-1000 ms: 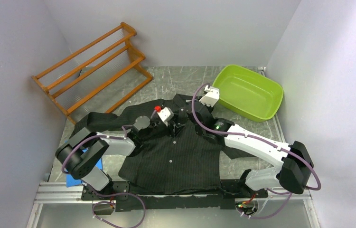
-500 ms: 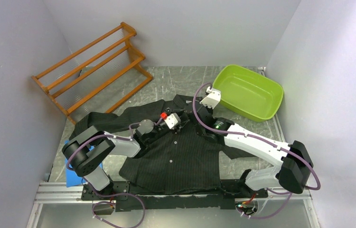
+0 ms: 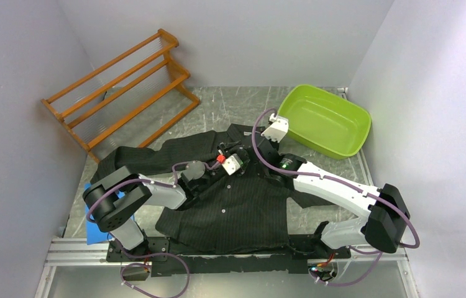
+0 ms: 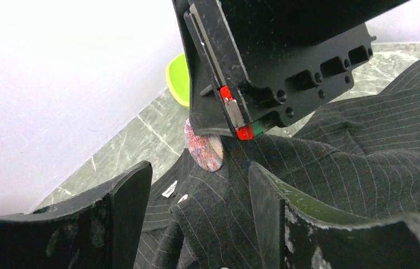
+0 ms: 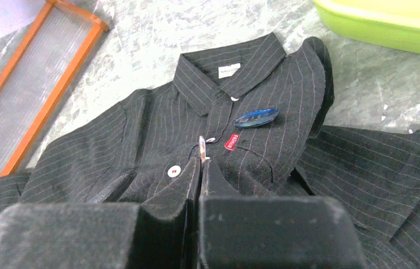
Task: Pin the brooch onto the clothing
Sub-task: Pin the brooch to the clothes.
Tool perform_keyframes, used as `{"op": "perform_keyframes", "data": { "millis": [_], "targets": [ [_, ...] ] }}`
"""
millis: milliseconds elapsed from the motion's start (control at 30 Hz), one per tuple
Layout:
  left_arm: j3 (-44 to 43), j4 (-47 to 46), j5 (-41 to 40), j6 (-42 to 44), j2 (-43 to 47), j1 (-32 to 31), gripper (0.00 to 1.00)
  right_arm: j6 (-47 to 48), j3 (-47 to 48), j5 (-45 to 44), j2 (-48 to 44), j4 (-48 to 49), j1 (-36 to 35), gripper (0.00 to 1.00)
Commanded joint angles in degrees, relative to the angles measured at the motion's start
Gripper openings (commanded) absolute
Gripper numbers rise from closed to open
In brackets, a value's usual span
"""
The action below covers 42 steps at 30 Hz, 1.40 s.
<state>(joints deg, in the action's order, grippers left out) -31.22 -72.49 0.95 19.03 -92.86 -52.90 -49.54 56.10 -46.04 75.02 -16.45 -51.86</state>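
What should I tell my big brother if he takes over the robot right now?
Left end effector: open, holding nothing, low over the black pinstriped button-up shirt near its collar.
Right end effector: shut, pinching a small round mottled pink disc, probably the brooch, just above the shirt front.
Also there: a glossy blue oval piece lies on the chest beside the tiny red mark; I cannot tell whether it is fastened.
Done: the disc is in the grip, at the shirt.
Left: fix it onto the fabric, then let go.
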Motion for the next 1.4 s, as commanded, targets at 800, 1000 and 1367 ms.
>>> {"op": "perform_keyframes", "data": {
  "millis": [800, 1000, 1367],
  "targets": [
    [-4.31, -13.45, 0.69, 2.15, -8.23, -2.23, 0.58, 7.62, 2.20, -3.05, -1.84, 2.02, 0.08, 0.00],
    [-6.23, -14.45, -0.84, 2.09, -10.94, -2.40, 0.57, 7.54, 2.00, -3.09, -2.08, 2.08, 0.07, 0.00],
    [-8.63, -13.78, -4.89, 2.52, -13.29, -2.50, 0.50, 7.33, 1.84, -3.02, -1.81, 2.17, 0.04, 0.00]
  ]
}}
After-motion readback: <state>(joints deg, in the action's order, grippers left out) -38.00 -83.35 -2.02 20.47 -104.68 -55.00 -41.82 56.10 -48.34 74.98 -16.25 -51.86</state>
